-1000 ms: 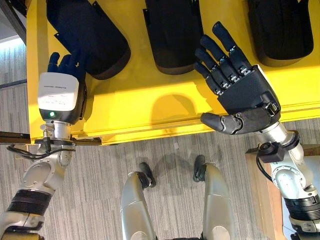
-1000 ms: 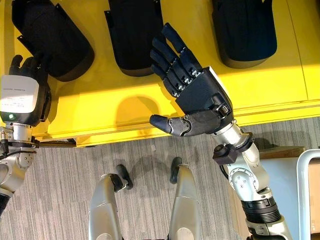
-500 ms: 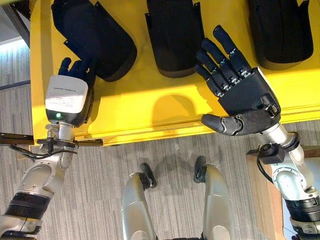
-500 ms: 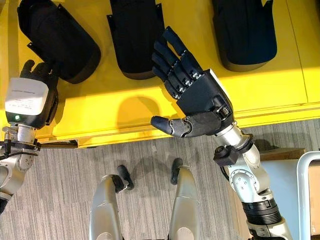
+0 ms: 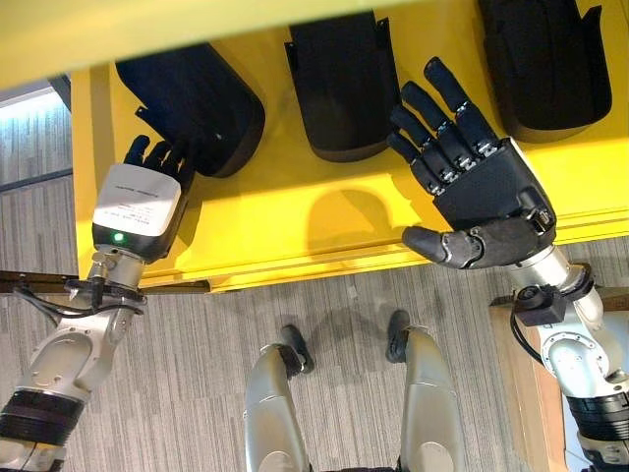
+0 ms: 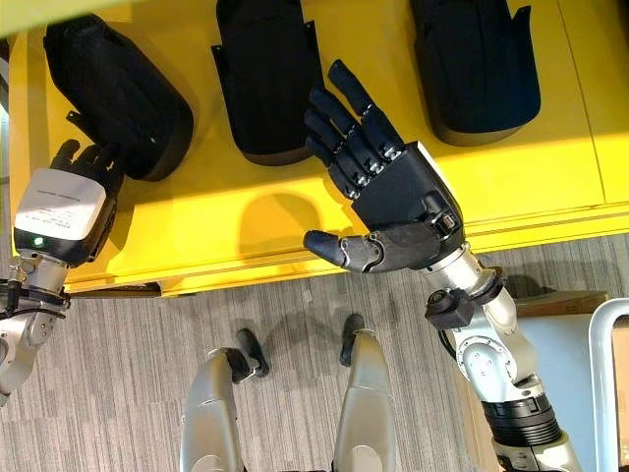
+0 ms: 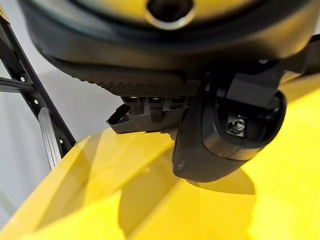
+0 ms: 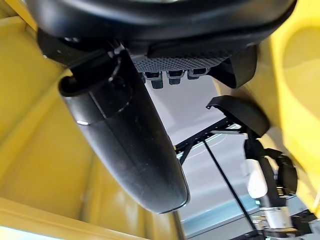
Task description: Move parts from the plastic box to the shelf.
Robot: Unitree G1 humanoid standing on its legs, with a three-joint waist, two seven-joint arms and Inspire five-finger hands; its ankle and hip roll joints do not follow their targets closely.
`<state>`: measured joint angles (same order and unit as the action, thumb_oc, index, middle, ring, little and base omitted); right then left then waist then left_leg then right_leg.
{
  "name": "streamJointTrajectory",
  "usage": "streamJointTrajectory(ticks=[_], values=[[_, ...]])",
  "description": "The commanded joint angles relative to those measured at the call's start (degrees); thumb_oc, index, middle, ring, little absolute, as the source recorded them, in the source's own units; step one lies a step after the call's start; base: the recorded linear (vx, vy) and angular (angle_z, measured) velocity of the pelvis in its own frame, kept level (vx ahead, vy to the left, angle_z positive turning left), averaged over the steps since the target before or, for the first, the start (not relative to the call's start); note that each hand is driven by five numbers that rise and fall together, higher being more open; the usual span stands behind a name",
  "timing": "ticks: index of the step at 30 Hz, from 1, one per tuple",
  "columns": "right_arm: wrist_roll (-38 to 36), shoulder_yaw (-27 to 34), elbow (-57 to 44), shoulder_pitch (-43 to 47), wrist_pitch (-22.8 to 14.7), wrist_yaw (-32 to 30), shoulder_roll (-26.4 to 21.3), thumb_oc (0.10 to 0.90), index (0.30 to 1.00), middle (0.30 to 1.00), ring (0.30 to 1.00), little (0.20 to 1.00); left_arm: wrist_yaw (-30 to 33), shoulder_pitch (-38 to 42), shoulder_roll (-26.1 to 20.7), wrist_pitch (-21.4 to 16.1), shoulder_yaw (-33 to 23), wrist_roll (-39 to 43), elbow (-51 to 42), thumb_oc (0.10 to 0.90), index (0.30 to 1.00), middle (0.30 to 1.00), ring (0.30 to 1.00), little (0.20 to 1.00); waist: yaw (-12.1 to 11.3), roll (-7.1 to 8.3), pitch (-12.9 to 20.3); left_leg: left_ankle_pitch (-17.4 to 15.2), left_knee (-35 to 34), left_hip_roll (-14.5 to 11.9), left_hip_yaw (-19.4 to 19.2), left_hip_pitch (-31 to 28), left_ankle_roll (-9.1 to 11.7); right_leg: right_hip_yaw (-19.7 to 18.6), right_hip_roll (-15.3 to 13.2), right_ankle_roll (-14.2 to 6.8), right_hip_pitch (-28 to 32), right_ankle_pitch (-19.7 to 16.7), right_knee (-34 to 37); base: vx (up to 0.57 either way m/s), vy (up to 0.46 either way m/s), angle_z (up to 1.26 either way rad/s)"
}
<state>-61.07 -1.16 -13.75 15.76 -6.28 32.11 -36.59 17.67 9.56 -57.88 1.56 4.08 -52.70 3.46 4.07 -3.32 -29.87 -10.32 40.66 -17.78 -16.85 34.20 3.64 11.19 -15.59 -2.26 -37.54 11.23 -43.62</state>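
Slightly rightward the left hand (image 5: 157, 162) has been shifted, fingers hidden against the leftmost part (image 5: 197, 108); it seems to be pushing the part straighter on the shelf (image 5: 295, 211). Right hand (image 5: 472, 167) is held open, empty.

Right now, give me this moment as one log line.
left hand: fingers at leftmost black part | right hand: open, empty, over yellow shelf | three parts on shelf

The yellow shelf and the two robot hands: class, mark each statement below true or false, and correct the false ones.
1. Three black parts lie on the yellow shelf. True.
2. The right hand is curled round a part. False: its fingers are straight and hold nothing.
3. The left hand is at the leftmost black part. True.
4. The leftmost part lies straight like the middle part. False: it lies tilted.
5. The floor is bare concrete. False: it is striped grey carpet.
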Motion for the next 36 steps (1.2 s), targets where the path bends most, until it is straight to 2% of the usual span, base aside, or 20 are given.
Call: streamJointTrajectory(ticks=[1, 11, 22, 23, 28, 36], values=[[-4.78, 4.44, -8.07, 2.94, -5.37, 1.75, -0.86, 0.900, 1.000, 1.000, 1.000, 1.000, -1.69, -3.67, -4.73, 2.75, -3.54, -2.45, -0.98, 0.900, 1.000, 1.000, 1.000, 1.000, 0.40, -0.02, 3.47, -0.61, -4.92, -1.54, 1.03, -4.71, 3.01, -0.76, -3.59, -6.35, 5.09, -0.15, 4.78, 0.00, 0.000, 0.00], [-5.93, 3.95, -8.48, 2.40, -5.14, 1.19, -1.28, 0.900, 1.000, 1.000, 1.000, 1.000, -3.03, -7.68, -6.01, 5.48, -4.65, -7.70, 1.68, 0.900, 1.000, 1.000, 1.000, 1.000, 0.17, -0.25, 3.67, -0.26, -5.98, -1.28, 0.69, -6.53, 2.79, -0.30, -3.82, -6.29, 6.87, -0.39, 5.68, 0.01, 0.004, 0.00], [-6.52, 3.38, -8.90, 2.67, -4.21, -0.09, -1.42, 0.900, 1.000, 1.000, 1.000, 1.000, 2.52, -9.28, -7.13, 5.74, -6.79, -7.02, 4.82, 0.900, 1.000, 1.000, 1.000, 1.000, 0.32, -0.51, 3.98, -0.13, -6.58, -1.17, -0.08, -8.14, 2.64, -0.24, -4.24, -6.31, 8.25, -0.59, 6.34, 0.00, 0.002, 0.00], [-6.95, 3.41, -9.07, 2.74, -3.49, -0.11, -1.38, 0.900, 1.000, 1.000, 1.000, 1.000, 5.30, -9.02, -7.41, 6.11, -8.05, -7.39, 6.23, 0.900, 1.000, 1.000, 1.000, 1.000, 0.47, -0.51, 4.08, -0.18, -6.46, -1.22, -0.22, -8.33, 2.59, -0.39, -4.25, -6.24, 8.25, -0.43, 6.02, 0.04, 0.022, -0.03], [-6.94, 3.06, -9.42, 2.90, -2.70, -0.52, -0.97, 0.900, 1.000, 1.000, 1.000, 1.000, 6.59, -7.05, -8.36, 4.42, -8.77, -7.25, 7.62, 0.900, 1.000, 1.000, 1.000, 1.000, 0.75, -0.42, 4.17, -0.18, -6.07, -1.34, -0.15, -8.13, 2.58, -0.59, -4.28, -6.13, 8.02, -0.30, 5.49, 0.01, 0.002, -0.03], [-7.98, 2.46, -9.09, 3.85, -1.94, -1.33, -1.72, 0.900, 1.000, 1.000, 1.000, 1.000, 8.80, -2.26, -10.86, 5.12, -8.36, -10.79, 6.32, 0.900, 1.000, 1.000, 1.000, 1.000, 1.39, -0.30, 4.57, -0.31, -5.76, -1.41, -0.18, -8.34, 2.50, -0.90, -4.19, -5.91, 7.95, 0.10, 4.79, 0.00, 0.000, 0.00]])
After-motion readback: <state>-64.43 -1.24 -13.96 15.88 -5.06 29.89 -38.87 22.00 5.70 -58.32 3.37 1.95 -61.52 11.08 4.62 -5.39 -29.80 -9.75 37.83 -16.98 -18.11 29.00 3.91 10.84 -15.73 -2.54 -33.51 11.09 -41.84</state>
